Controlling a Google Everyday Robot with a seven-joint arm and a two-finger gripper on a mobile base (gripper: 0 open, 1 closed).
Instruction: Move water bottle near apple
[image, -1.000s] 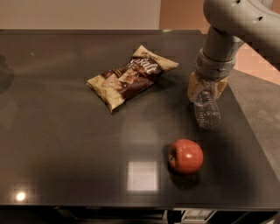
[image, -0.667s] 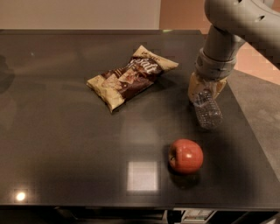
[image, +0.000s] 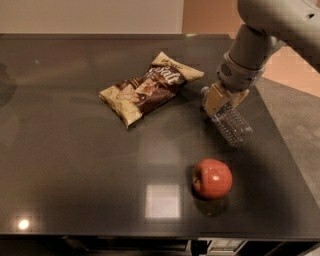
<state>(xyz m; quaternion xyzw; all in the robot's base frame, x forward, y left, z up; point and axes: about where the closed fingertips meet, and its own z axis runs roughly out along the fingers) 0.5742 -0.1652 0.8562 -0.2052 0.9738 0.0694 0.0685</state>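
Gripper (image: 224, 102) sits over the right part of the dark table (image: 75, 165), hanging off the grey arm (image: 255, 45) that comes in from the top right corner. Its tan fingers (image: 212, 100) pinch the water bottle (image: 232, 127) at the upper end, just below the pale cap (image: 204, 91).

The water bottle lies slanted, with the cap up-left and the ribbed base down-right. Can't tell whether the base touches the table or hangs just above it. The apple (image: 212, 178) sits in front of the bottle, near it but not touching, with bare table between them and its stem dimple turned left. The snack bag (image: 150, 87) lies flat to the left of the gripper, well apart from the apple.

Compared with a second ago, gripper and bottle are a little further left and the bottle looks more tilted, its cap now sticking out on the left side of the fingers. The bottle's base is at about the same distance from the apple as before. Apple and snack bag are in the same spots. The upper arm has barely changed its pose.
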